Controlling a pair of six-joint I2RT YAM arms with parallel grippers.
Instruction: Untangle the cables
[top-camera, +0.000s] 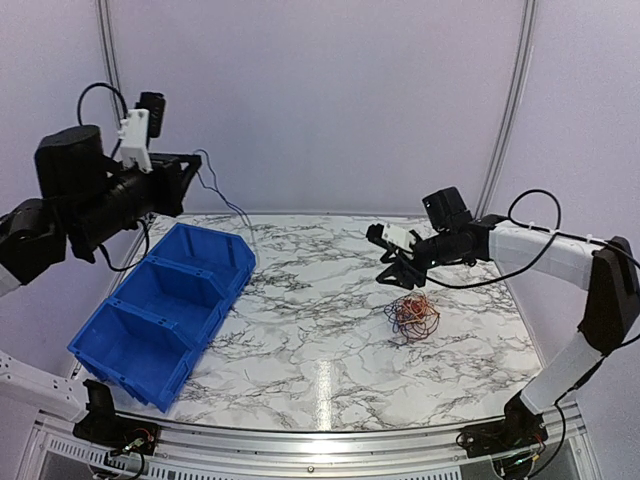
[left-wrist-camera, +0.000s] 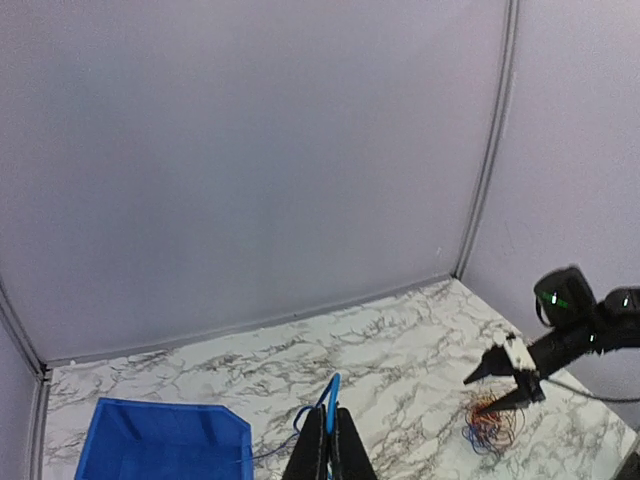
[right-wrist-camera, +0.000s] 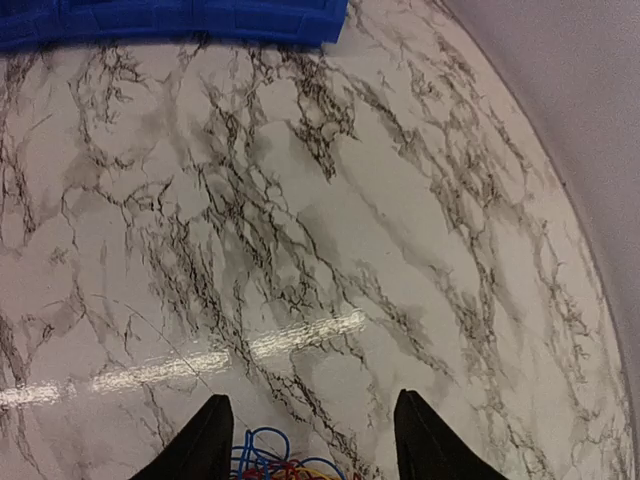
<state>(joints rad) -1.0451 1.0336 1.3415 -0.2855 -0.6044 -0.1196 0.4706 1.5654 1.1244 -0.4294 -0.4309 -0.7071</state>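
Loose fist-like tangle of hair-thin cables (top-camera: 412, 316) in orange, red and blue loops, lying on the glossy marble-patterned table (top-camera: 300, 340), right gripper (top-camera: 398, 278) just above it, jaws parted and empty, left gripper (top-camera: 192, 172) raised high, pinched shut on one thin blue wire (left-wrist-camera: 331, 392), which dangles near the far end of the blocky blue plastic bins (top-camera: 165, 305)

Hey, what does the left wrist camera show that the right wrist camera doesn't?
Only the left wrist view: the left jaws, shut on a single blue cable, the right arm poised above the tangle, and the booth walls. Only the right wrist view: the right jaws close up, standing open, with a few blue and red strands of the tangle showing between them at the bottom edge. Both: the tangle, the marble table and the blue bin.
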